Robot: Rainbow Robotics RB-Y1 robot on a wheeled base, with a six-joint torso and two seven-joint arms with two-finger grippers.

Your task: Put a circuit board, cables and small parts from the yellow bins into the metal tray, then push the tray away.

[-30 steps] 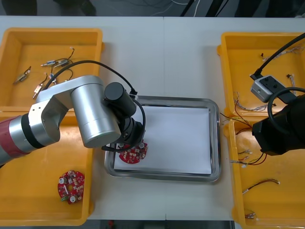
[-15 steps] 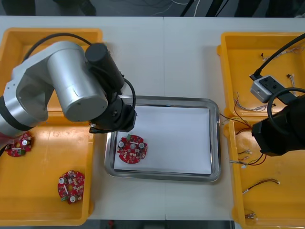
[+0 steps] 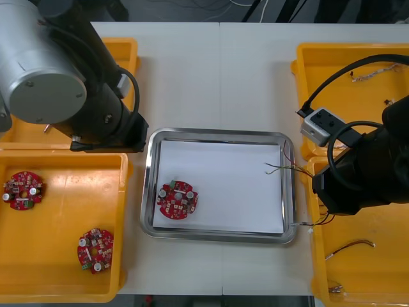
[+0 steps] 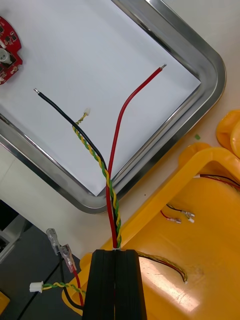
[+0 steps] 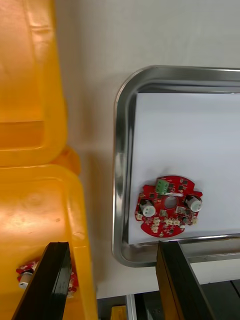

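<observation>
Bright even light; glare on metal tray (image 3: pixel 148 192)

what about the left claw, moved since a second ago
yes. the left claw was over the circuit board in the metal tray; it has drawn back past the tray's left rim, to the edge of the yellow bins.

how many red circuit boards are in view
3. One board lies in the metal tray; two boards in the left near yellow bin. The left arm covers the far bin, so more may hide.
</observation>
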